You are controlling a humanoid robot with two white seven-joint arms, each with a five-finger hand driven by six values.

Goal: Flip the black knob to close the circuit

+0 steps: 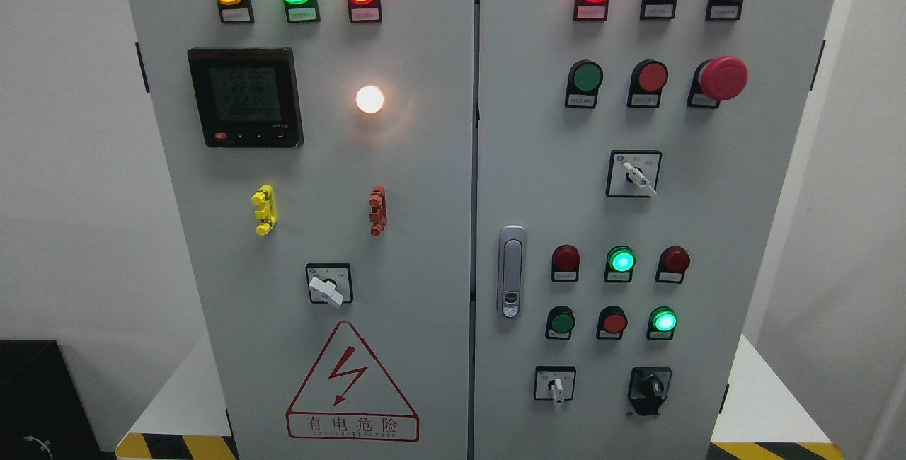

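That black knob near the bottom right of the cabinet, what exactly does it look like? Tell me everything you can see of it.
The black knob is a rotary switch of what looks like matte black plastic, mounted on a dark square plate low on the right door. A raised grip bar crosses its round body, and a tab points down past the plate. It sits right of a white-handled switch and below a lit green lamp. Nothing touches it; no robot hand is in view.

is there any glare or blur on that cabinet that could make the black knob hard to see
Head view: the black knob at the lower right is sharp and free of glare. The white lamp blooms and casts a warm halo on the left door. The meter screen reads dim and faint. The cabinet's edges lean inward toward the bottom.
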